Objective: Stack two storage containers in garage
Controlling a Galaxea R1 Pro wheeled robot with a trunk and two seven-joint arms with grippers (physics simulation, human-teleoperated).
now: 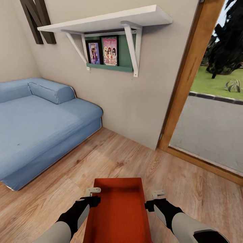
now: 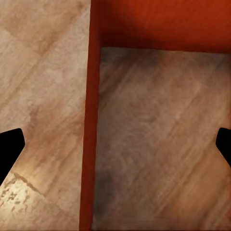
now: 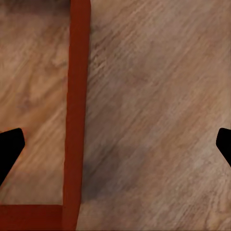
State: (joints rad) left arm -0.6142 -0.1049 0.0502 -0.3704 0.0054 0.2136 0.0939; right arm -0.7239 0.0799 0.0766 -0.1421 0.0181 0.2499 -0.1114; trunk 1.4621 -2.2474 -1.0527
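One storage container (image 1: 118, 209) sits between two end effectors, left (image 1: 92, 191) and right (image 1: 158, 194). Both end effectors look spread wide, seemingly gripping nothing, over the wood floor (image 1: 111, 158).

A big dark letter "N" (image 1: 37, 18) hangs on the wall (image 1: 135, 98).

We see one red-orange storage container (image 1: 118, 209), a shallow open-topped rectangular bin with plain smooth walls, sitting level with its long side running away from us. It is in the living room, low in the head view, over the light wood-plank flooring (image 1: 111, 158), apart from the blue sofa (image 1: 37, 125) and the wall shelf (image 1: 111, 20).
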